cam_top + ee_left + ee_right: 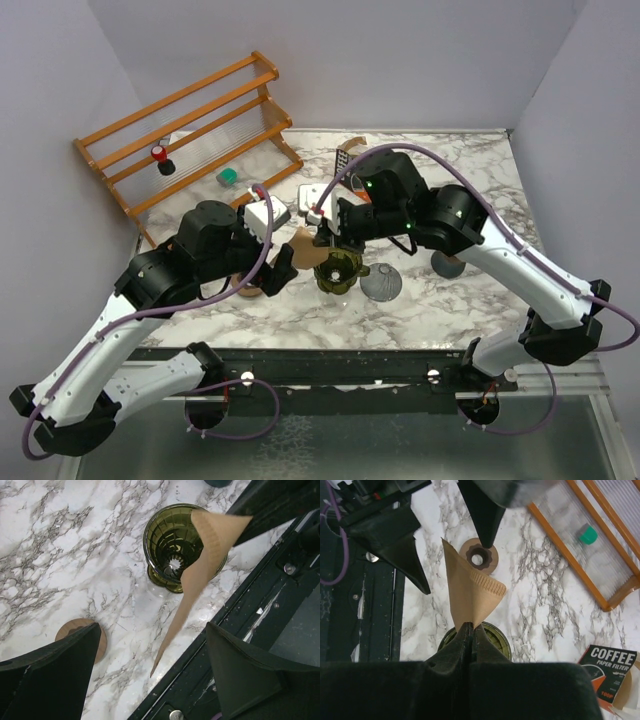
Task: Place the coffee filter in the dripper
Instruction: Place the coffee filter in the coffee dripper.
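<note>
1. Coffee filter point(470, 592): one brown paper cone, folded flat, held in the air just above the dripper and not seated in it. From above it shows at 10 o'clock of the dripper.
2. One dripper point(167, 542), a dark olive-green ribbed glass cone, stands upright near the middle of the white marble-patterned table point(60, 540).
3. The right gripper point(471, 632) has its two black fingers pressed together, pinching the filter's edge directly over the dripper.
4. The left gripper point(152, 630) has its fingers spread wide, one on either side of the filter's pointed end, with a gap on each side.
5. One round wooden ring point(479, 557) lies flat on the table at 9 o'clock of the dripper.
6. One black-and-orange carton point(612, 672), at about 12 o'clock of the dripper, reads "COFFEE PAPER FILTER" and "100P".
7. One slatted wooden rack point(190, 125) stands at 10 o'clock on the table. One small green piece point(588, 535) lies on its clear ribbed bottom shelf.
8. One grey round piece point(382, 283) sits just beside the dripper at 3 o'clock.
</note>
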